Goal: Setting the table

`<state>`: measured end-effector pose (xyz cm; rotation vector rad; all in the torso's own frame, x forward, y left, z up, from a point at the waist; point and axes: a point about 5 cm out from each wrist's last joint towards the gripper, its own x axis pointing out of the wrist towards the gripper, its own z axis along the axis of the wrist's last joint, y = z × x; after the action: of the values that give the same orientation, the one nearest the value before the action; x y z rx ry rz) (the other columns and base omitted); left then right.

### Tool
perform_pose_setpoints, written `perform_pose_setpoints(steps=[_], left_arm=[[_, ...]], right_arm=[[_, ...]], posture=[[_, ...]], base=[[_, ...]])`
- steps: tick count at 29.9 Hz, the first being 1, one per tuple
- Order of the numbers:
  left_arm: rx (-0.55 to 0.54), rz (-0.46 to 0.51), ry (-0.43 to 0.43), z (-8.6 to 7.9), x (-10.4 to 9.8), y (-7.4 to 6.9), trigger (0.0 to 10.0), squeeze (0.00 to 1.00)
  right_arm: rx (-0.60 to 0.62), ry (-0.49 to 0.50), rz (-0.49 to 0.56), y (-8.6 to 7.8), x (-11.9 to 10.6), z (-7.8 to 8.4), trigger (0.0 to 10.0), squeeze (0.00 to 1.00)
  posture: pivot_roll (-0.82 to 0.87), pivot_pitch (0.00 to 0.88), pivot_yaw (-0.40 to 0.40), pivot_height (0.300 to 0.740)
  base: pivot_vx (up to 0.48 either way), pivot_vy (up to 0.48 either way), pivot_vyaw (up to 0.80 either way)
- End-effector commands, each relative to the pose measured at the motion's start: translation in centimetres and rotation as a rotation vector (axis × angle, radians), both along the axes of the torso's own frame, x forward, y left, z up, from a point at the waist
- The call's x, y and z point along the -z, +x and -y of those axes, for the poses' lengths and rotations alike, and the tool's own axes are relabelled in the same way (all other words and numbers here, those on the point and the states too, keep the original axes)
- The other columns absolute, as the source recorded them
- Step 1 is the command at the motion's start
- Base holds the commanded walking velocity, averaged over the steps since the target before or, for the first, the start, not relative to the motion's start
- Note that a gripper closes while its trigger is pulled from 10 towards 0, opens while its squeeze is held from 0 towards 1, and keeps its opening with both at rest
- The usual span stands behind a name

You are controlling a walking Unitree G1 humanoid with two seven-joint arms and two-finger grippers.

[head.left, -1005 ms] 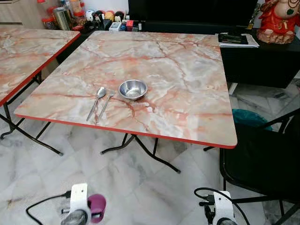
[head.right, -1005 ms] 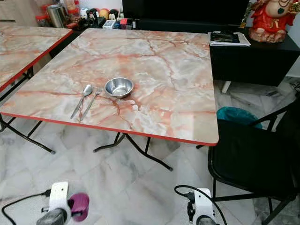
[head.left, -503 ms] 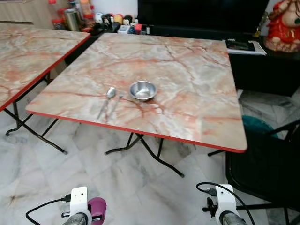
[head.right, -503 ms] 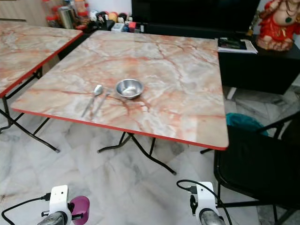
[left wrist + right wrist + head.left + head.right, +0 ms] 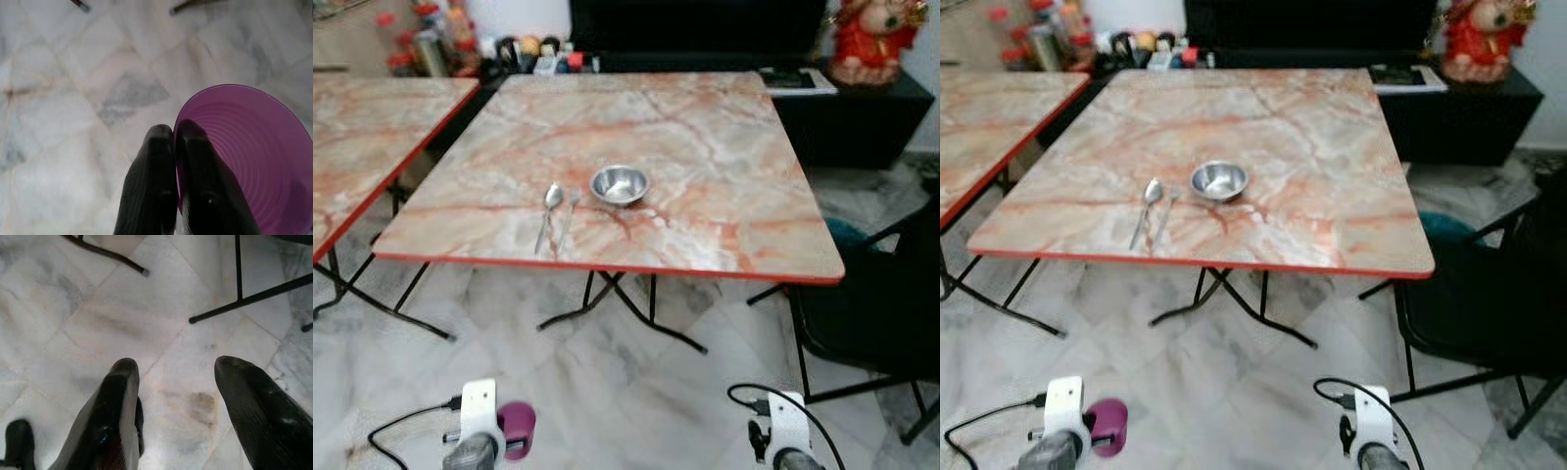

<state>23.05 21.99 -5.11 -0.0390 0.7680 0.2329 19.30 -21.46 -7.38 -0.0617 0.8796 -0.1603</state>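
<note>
A marble-patterned table point(image 5: 705, 127) with a red edge stands ahead of me. On it sit a small steel bowl point(image 5: 619, 184), a spoon point(image 5: 549, 210) and a fork point(image 5: 568, 213) just to the bowl's left. My left gripper point(image 5: 175, 142) hangs low over the floor, shut on the rim of a purple cup point(image 5: 249, 161), which also shows as the cup point(image 5: 517, 429) beside my left wrist. My right gripper point(image 5: 173, 377) hangs low too, open, with nothing between its fingers.
A second marble table point(image 5: 362, 137) stands to the left. A black chair point(image 5: 891, 284) is at the table's right side. Behind are a black cabinet point(image 5: 862, 117) with a red figurine point(image 5: 867, 39) and a shelf of jars point(image 5: 431, 49). White marble floor point(image 5: 607, 392) lies between me and the table.
The whole view has shifted and blurred as the camera moved; the table now sits more squarely ahead. The cup stays in my left gripper.
</note>
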Motion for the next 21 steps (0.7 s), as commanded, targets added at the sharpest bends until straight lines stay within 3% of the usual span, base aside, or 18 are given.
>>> perform_pose_setpoints(steps=[1, 16, 21], left_arm=[[-0.036, -0.04, 0.023, -1.2, 0.5, -1.2, 10.0, 0.0], [-0.042, -0.045, 0.042, -2.0, 0.3, -1.2, 10.0, 0.0], [-0.035, -0.054, 0.052, -2.3, 0.3, -1.4, 10.0, 0.0]], right_arm=[[-0.011, 0.019, 0.012, 0.4, 0.0, -0.9, 10.0, 0.0], [-0.008, 0.035, 0.016, 0.9, -0.1, -1.6, 10.0, 0.0], [-0.01, 0.031, 0.017, 0.8, -0.1, -1.6, 10.0, 0.0]], posture=[[-0.07, 0.099, 0.026, 0.74], [-0.06, 0.108, 0.033, 0.74], [-0.06, 0.105, 0.036, 0.74]], base=[[0.0, 0.48, 0.0], [0.0, 0.48, 0.0], [0.0, 0.48, -0.48]])
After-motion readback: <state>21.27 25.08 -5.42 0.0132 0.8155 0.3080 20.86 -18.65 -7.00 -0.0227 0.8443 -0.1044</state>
